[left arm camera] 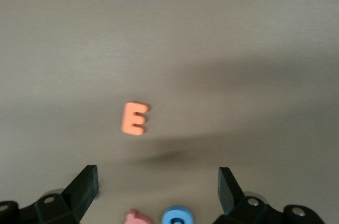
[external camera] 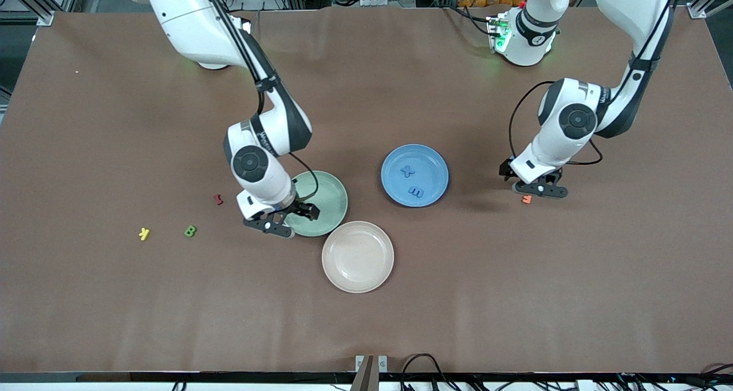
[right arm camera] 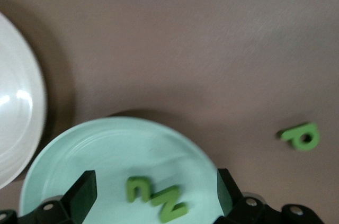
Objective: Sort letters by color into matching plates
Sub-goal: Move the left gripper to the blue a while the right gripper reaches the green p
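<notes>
The mint green plate [external camera: 327, 205] holds two green letters [right arm camera: 142, 188] [right arm camera: 172, 203]. My right gripper [external camera: 286, 218] [right arm camera: 156, 192] hangs open just over them, at the plate's rim toward the right arm's end. A third green letter [external camera: 190, 230] [right arm camera: 302, 136] lies on the table toward the right arm's end. The blue plate [external camera: 435, 168] holds two blue letters [external camera: 407, 171] [external camera: 417, 192]. My left gripper [external camera: 529, 185] [left arm camera: 159, 192] is open, low over the table toward the left arm's end. A blue letter [left arm camera: 177, 216] lies between its fingers, untouched.
A beige-pink plate [external camera: 358, 256] [right arm camera: 16, 123] lies nearer the camera, touching the green one. An orange letter [external camera: 526, 198] [left arm camera: 134, 118] and a pink one [left arm camera: 139, 217] lie by the left gripper. A red letter [external camera: 218, 199] and a yellow one [external camera: 144, 233] lie near the loose green letter.
</notes>
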`<move>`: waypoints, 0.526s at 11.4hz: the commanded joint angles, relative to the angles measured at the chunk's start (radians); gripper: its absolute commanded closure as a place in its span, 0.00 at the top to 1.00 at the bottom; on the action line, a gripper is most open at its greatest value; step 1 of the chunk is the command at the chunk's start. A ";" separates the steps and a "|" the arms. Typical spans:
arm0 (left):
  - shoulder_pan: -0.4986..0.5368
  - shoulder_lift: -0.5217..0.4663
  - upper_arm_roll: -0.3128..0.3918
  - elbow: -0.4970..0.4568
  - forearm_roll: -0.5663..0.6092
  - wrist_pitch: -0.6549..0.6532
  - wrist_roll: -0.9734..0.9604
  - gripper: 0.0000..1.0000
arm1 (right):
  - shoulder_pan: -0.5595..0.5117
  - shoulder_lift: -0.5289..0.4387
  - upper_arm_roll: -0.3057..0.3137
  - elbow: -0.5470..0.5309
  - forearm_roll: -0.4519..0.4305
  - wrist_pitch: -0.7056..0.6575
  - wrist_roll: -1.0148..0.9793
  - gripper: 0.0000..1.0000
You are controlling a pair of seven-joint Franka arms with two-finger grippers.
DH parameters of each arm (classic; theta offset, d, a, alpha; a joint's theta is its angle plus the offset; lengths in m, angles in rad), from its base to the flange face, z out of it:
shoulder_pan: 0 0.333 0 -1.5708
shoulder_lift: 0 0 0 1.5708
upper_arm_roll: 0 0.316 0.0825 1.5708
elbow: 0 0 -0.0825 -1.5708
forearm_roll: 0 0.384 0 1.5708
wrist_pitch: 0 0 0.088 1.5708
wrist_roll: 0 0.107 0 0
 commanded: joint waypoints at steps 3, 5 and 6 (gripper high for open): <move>0.001 -0.068 0.131 -0.122 0.018 0.147 0.098 1.00 | -0.097 -0.020 0.009 -0.001 -0.009 -0.026 -0.097 1.00; 0.001 -0.067 0.159 -0.143 0.018 0.173 0.107 1.00 | -0.117 -0.023 -0.001 -0.003 -0.008 -0.051 -0.083 1.00; 0.001 -0.064 0.161 -0.165 0.018 0.202 0.109 0.92 | -0.134 -0.032 -0.002 -0.006 -0.008 -0.052 -0.073 1.00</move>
